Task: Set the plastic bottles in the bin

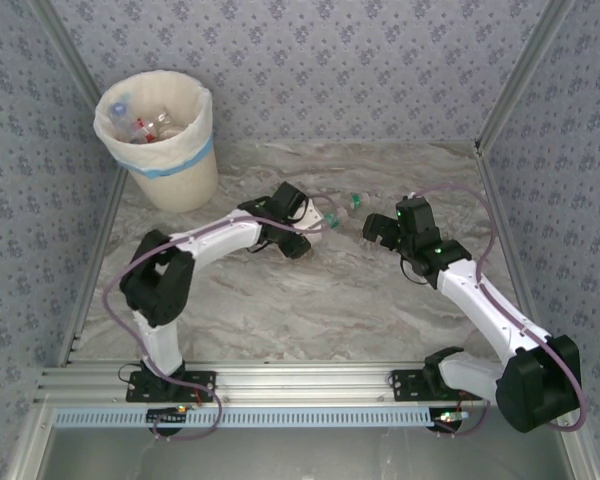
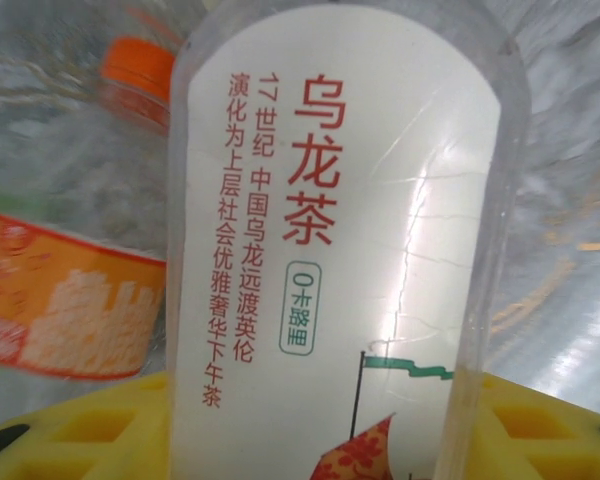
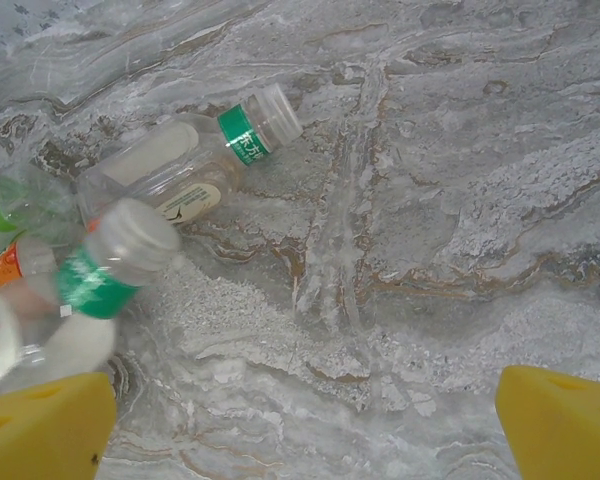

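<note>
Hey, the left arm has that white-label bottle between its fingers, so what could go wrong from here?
1. The bottle between the left end effector's fingers looks smooth and round, so it might slip on the way to the bin.
2. An orange-capped bottle lies just behind it and could get knocked away.
3. The open right end effector is close by, so the two might bump.
</note>
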`<move>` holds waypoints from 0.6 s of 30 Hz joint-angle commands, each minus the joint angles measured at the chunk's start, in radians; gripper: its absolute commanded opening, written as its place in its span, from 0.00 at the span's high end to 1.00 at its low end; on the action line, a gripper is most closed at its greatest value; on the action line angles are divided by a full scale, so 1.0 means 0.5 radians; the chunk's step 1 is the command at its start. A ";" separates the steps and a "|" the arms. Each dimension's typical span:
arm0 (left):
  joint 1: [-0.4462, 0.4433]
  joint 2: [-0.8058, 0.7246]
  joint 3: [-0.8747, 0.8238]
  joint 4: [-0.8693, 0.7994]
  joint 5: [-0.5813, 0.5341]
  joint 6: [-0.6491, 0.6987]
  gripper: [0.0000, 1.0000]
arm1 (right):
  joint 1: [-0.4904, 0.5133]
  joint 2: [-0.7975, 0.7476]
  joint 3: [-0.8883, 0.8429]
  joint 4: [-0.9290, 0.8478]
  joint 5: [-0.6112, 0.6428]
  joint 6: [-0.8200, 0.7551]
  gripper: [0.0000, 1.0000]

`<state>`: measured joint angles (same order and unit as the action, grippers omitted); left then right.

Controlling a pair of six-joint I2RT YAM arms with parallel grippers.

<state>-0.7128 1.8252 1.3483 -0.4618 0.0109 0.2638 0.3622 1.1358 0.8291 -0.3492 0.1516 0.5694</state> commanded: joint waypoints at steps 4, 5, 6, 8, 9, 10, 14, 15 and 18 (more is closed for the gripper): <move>0.096 -0.444 -0.097 0.186 0.297 -0.196 0.76 | -0.013 -0.011 0.075 -0.035 0.062 0.030 0.00; 0.121 -0.486 -0.106 0.197 0.344 -0.221 0.78 | -0.013 -0.011 0.080 -0.033 0.062 0.031 0.00; 0.152 -0.533 -0.112 0.218 0.385 -0.259 0.82 | -0.014 -0.011 0.081 -0.032 0.060 0.033 0.00; 0.212 -0.613 -0.110 0.246 0.446 -0.323 0.91 | -0.013 -0.008 0.081 -0.028 0.057 0.036 0.00; 0.237 -0.652 -0.100 0.267 0.448 -0.357 0.97 | -0.013 -0.008 0.081 -0.023 0.055 0.042 0.00; 0.256 -0.686 -0.082 0.280 0.443 -0.384 1.00 | -0.013 -0.006 0.082 -0.018 0.047 0.042 0.00; 0.306 -0.757 0.069 0.309 0.256 -0.490 1.00 | -0.011 0.002 0.083 -0.008 0.032 0.058 0.00; 0.326 -0.760 0.124 0.320 0.154 -0.548 1.00 | -0.010 0.003 0.084 -0.008 0.028 0.065 0.00; 0.452 -0.737 0.328 0.355 -0.034 -0.752 1.00 | -0.009 0.003 0.081 -0.002 0.013 0.074 0.00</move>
<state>-0.5377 1.4796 1.4055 -0.3542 0.0959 -0.0002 0.3618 1.1358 0.8406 -0.3489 0.1535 0.5850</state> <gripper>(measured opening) 0.503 0.999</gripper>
